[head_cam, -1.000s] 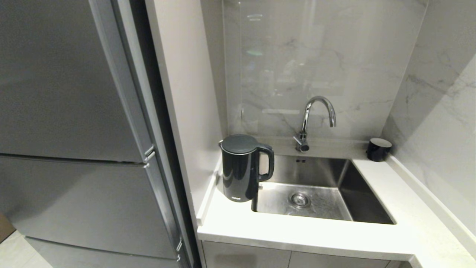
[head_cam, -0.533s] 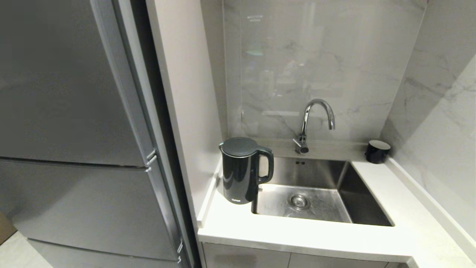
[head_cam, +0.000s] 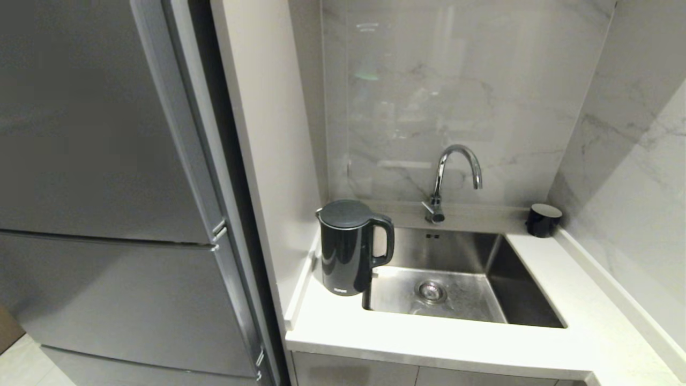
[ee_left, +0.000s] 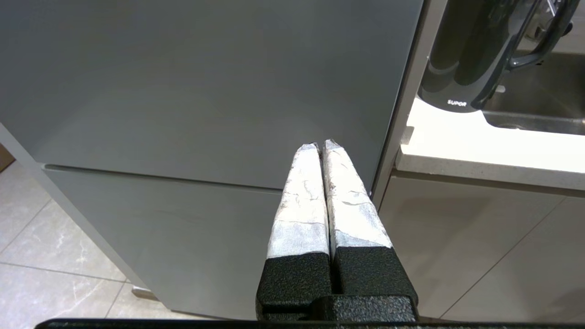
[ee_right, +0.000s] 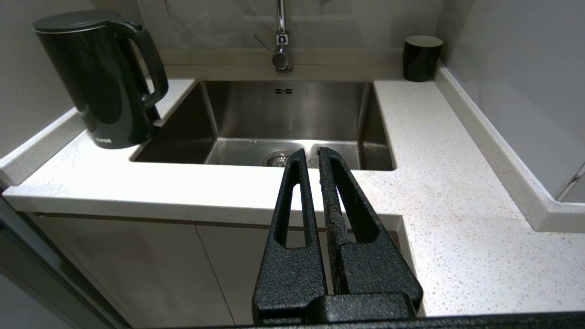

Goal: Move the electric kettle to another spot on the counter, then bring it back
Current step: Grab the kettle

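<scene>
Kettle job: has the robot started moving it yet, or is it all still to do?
Nothing looks done yet. The electric kettle stands on the counter, left of the sink, with nothing touching it. Nothing is in hand: the left gripper is shut and empty in front of the fridge, the right gripper shut and empty before the counter. Grabbing, moving and bringing back are all left.

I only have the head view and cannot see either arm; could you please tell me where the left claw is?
Observer: The left claw is shut and points at the flat grey refrigerator door, off to the side of the tall glossy black electric kettle.
Operator: Thank you, and the right claw?
Observer: The right claw is shut and empty, short of the edge of the white speckled stone counter, facing the inset steel sink.
Operator: Can you read the kettle's lettering?
Observer: Yes, it reads SUPOR.
</scene>
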Tool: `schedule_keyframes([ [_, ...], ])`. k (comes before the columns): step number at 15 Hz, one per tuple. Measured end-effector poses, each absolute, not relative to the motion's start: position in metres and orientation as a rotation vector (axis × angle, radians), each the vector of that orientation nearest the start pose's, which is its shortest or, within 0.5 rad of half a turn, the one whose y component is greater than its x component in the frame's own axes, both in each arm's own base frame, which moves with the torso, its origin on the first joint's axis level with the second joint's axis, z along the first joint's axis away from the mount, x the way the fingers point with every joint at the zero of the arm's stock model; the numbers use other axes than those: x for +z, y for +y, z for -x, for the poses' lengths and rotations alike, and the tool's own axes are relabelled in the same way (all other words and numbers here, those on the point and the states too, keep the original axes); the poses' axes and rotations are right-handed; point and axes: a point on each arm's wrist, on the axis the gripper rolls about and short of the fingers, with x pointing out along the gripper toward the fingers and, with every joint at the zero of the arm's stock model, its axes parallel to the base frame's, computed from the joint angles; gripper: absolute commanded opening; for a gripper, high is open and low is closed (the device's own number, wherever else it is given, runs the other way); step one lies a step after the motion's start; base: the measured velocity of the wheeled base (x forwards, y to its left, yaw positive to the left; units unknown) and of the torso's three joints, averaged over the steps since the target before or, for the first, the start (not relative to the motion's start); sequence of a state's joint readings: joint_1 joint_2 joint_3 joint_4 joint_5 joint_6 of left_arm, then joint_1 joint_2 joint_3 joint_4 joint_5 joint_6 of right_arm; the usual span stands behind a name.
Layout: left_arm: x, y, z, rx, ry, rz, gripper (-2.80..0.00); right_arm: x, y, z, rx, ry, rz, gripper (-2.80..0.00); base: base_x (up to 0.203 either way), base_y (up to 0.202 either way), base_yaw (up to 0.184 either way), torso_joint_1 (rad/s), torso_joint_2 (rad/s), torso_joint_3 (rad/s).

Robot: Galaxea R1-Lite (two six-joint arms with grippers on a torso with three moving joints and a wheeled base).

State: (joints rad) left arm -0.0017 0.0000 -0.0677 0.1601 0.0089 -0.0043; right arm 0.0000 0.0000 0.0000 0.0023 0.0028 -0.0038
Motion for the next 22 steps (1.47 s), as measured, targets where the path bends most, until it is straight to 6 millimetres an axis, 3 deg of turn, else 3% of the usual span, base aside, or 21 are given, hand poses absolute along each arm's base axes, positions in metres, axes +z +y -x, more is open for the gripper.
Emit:
schedule_keyframes([
  [8, 0.0776, 0.0002, 0.0287, 0.008, 0.093, 0.004, -2.8, 0.0751, 0.0001, 0.0228, 0.003, 0.004, 0.004, -2.8, 0.0, 0.003, -0.021, 0.001, 0.0, 0.001],
  [22, 0.0776, 0.0002, 0.0287, 0.007, 0.093, 0.005, -2.8, 0.0752, 0.0001, 0.0228, 0.003, 0.003, 0.004, -2.8, 0.001, 0.008, -0.172, 0.002, 0.0, 0.003],
])
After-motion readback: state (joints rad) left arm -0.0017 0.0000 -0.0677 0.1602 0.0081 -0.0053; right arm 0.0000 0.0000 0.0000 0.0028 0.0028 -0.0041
